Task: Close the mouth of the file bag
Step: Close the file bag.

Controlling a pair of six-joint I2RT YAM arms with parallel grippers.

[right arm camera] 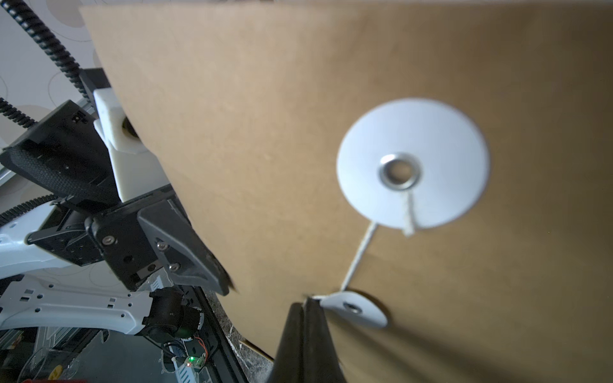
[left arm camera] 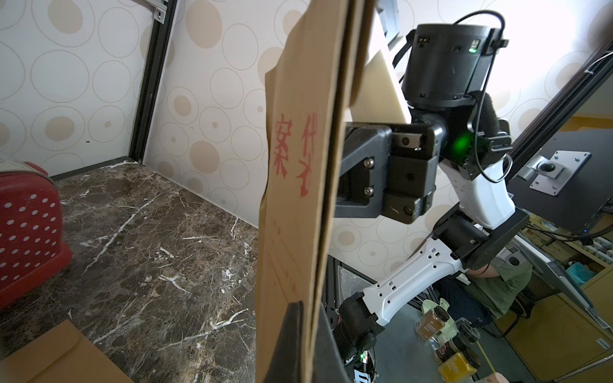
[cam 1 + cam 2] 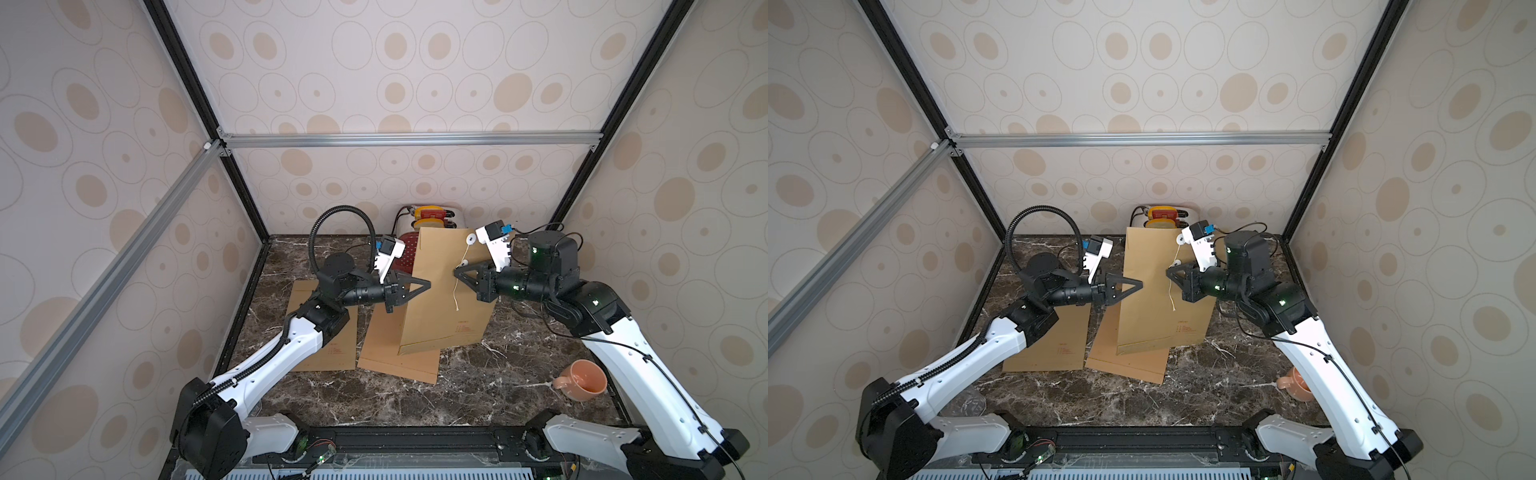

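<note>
A brown paper file bag stands upright over the marble table, its bottom edge well above the tabletop. My left gripper is shut on the bag's left edge, which is pinched between the fingers. On the bag's face are an upper white disc and a lower white disc. A white string runs from the upper disc down past the lower one and hangs loose. My right gripper is shut on the string beside the lower disc.
Two more brown file bags lie flat on the table, one partly under the held one and one off to its left. A pink mug lies at the front right. A red dotted container and a white appliance with yellow and red items stand against the back wall.
</note>
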